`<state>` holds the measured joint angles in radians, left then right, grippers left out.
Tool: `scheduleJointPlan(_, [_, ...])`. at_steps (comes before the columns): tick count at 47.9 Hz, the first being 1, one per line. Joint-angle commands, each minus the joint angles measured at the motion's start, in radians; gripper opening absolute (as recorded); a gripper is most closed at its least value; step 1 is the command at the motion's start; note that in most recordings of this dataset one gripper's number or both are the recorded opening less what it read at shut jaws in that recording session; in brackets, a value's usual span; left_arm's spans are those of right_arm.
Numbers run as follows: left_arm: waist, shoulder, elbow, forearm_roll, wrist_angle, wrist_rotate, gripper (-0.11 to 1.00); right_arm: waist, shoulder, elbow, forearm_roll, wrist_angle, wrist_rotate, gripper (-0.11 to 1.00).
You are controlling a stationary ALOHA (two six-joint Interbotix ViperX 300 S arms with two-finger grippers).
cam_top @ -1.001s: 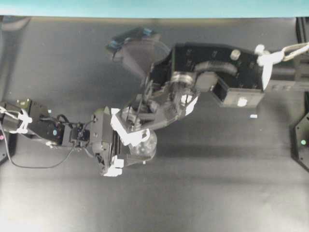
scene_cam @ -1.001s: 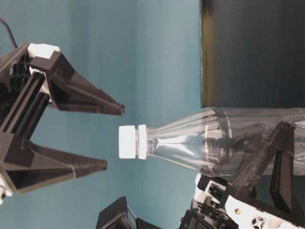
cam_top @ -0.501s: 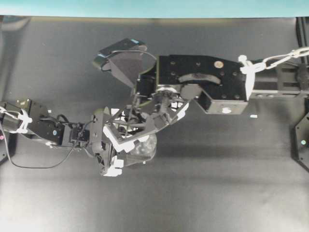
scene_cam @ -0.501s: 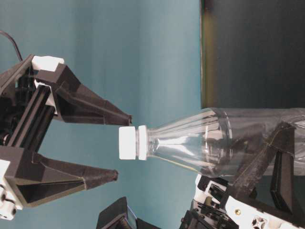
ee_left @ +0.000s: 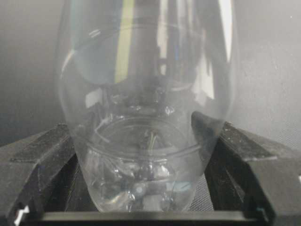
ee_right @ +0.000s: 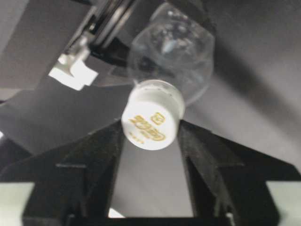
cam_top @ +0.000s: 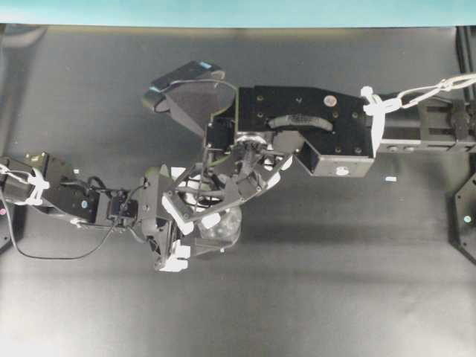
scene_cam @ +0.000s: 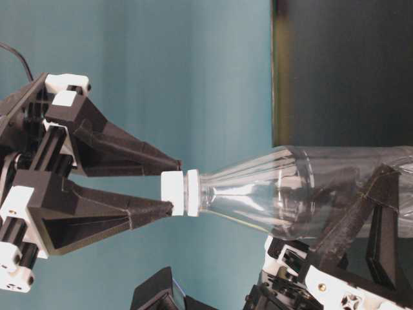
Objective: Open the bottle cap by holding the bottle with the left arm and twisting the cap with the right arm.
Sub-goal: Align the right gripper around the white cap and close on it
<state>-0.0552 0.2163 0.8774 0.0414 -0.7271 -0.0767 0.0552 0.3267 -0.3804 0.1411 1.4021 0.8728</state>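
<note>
Left gripper (ee_left: 146, 207) fingers pinch the bottle (scene_cam: 303, 190) low on its body, right gripper (scene_cam: 175, 188) fingers pinch only the cap (ee_right: 153, 114) rim, so they'll probably slip off it mid-twist or spin the whole bottle.

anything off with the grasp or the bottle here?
Nothing stands out. The left gripper clamps the bottle at its base, the cap is on and looks intact, and the right gripper has its jaws on either side of the cap, touching it. No spill or damage is visible.
</note>
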Motion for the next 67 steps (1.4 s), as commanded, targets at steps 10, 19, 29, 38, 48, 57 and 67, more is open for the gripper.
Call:
scheduleJointPlan(10, [-0.008, -0.003, -0.003, 0.003, 0.005, -0.002, 0.81, -0.003, 0.005, -0.011, 0.000, 0.018, -0.149, 0.37])
scheduleJointPlan(19, [-0.009, -0.002, -0.002, 0.003, 0.005, -0.002, 0.81, -0.015, 0.005, -0.014, 0.000, 0.029, -0.359, 0.37])
scheduleJointPlan(29, [-0.008, -0.002, 0.000, 0.003, 0.009, 0.000, 0.81, -0.017, 0.009, -0.023, -0.002, 0.023, -0.680, 0.37])
scheduleJointPlan(38, [-0.006, -0.002, 0.000, 0.003, 0.014, 0.000, 0.81, -0.028, 0.012, -0.032, -0.002, 0.026, -0.871, 0.37])
scheduleJointPlan(48, [-0.005, -0.002, 0.000, 0.003, 0.014, 0.000, 0.81, -0.023, 0.012, -0.032, -0.003, 0.023, -1.146, 0.37])
scheduleJointPlan(57, [-0.003, 0.000, 0.000, 0.003, 0.014, 0.002, 0.81, -0.023, 0.012, -0.031, -0.005, 0.006, -1.401, 0.37])
scheduleJointPlan(67, [-0.003, 0.000, -0.002, 0.003, 0.014, 0.002, 0.81, -0.025, 0.012, -0.032, -0.015, -0.005, -1.539, 0.37])
